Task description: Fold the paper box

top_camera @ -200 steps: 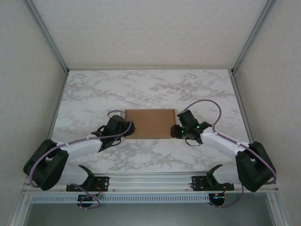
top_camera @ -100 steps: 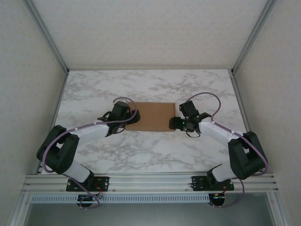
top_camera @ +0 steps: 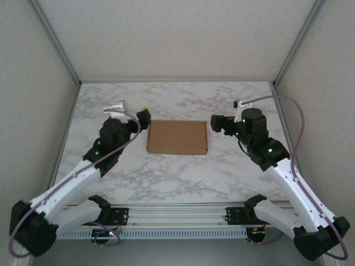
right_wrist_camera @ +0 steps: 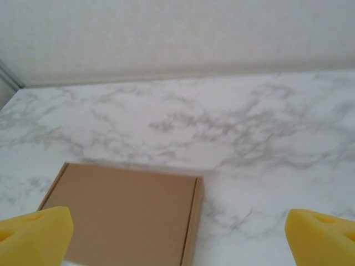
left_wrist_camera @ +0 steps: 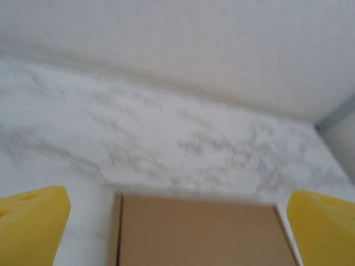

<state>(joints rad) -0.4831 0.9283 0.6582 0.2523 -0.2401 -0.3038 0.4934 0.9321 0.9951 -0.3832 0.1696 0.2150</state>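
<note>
Your left pincer (top_camera: 142, 119) and right pincer (top_camera: 215, 124) have lifted off the paper box (top_camera: 177, 137).
Both gape wide, holding nothing; the box lies flat on the counter (top_camera: 177, 100) between them.

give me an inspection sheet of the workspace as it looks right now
surface: marble table, white with grey veins, no spills seen
job's things: paper box, brown, lying flat mid-table as a shallow, closed-looking rectangle
clutter: nothing seen
grippers: left pincer open, off the box's left edge; right pincer open, off its right edge; neither touches the box
cables: left purple cable runs along its arm; right purple cable loops wide off its arm, clear of the box
surroundings: pale walls on three sides, metal frame posts at the corners, mounting rail at the near edge
</note>
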